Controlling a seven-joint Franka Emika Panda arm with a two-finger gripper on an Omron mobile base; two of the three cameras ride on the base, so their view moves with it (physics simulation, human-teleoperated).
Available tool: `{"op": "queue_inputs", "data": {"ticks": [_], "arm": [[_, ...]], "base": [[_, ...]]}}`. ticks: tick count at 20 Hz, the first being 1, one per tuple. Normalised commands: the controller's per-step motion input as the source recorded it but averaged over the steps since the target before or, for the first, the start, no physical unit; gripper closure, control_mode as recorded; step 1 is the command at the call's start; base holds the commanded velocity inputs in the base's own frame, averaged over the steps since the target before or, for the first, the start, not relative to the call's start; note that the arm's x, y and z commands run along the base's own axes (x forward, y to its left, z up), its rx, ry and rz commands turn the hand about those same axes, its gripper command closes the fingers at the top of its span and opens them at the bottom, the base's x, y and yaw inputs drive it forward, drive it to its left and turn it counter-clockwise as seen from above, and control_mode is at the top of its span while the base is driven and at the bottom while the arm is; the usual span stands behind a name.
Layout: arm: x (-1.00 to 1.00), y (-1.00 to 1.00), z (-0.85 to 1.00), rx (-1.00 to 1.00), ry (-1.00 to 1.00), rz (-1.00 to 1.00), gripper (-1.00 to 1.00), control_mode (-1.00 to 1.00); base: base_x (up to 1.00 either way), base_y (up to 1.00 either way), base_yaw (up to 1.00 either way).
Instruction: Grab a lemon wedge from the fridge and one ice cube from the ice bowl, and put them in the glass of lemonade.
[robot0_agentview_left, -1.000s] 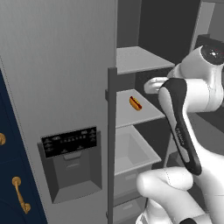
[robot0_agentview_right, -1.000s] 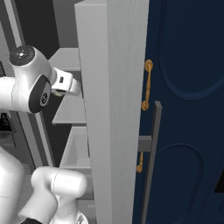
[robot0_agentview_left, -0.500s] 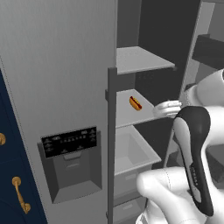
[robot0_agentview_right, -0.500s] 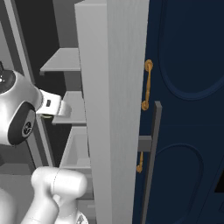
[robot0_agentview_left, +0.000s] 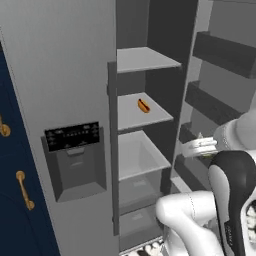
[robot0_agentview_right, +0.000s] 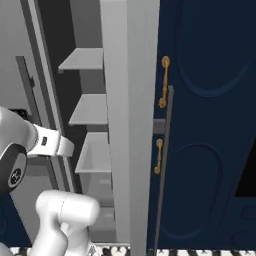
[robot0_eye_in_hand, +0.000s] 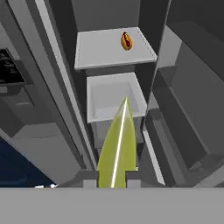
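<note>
While the fridge (robot0_agentview_left: 75, 75) stands with its right door open, I have the lemon wedge (robot0_eye_in_hand: 118, 146) pinched in the gripper (robot0_eye_in_hand: 111, 177).
In my hand view the fingers clamp the yellow-green wedge, its point rising before the drawer (robot0_eye_in_hand: 113, 98); the hot dog (robot0_eye_in_hand: 126, 40) lies on the shelf (robot0_eye_in_hand: 100, 50) above, well apart from the wedge.

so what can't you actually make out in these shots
- Lemon wedge, hand view: its lower end is covered by the gripper's grey body, where the jaws stand, so the contact on it is hidden.
- Hot dog, left base view: too small for detail.
- Fridge, right base view: its open door's edge hides the shelves' right part.
</note>
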Motion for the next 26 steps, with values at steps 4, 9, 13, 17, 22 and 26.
{"op": "queue_inputs", "data": {"ticks": [4, 9, 13, 17, 22, 26], "arm": [[0.0, 0.0, 0.0, 0.0, 0.0, 0.0, 1.0, 1.0], [0.0, 0.0, 0.0, 0.0, 0.0, 0.0, 1.0, 1.0], [0.0, 0.0, 0.0, 0.0, 0.0, 0.0, 1.0, 1.0], [0.0, 0.0, 0.0, 0.0, 0.0, 0.0, 1.0, 1.0], [0.0, 0.0, 0.0, 0.0, 0.0, 0.0, 1.0, 1.0], [0.0, 0.0, 0.0, 0.0, 0.0, 0.0, 1.0, 1.0]], "base": [[-0.76, 0.25, 0.1], [-0.08, 0.75, 0.31], [0.0, 0.6, 0.54], [0.0, 0.41, 0.52], [0.0, 0.05, 0.58], [0.06, 0.09, 0.56]]}}
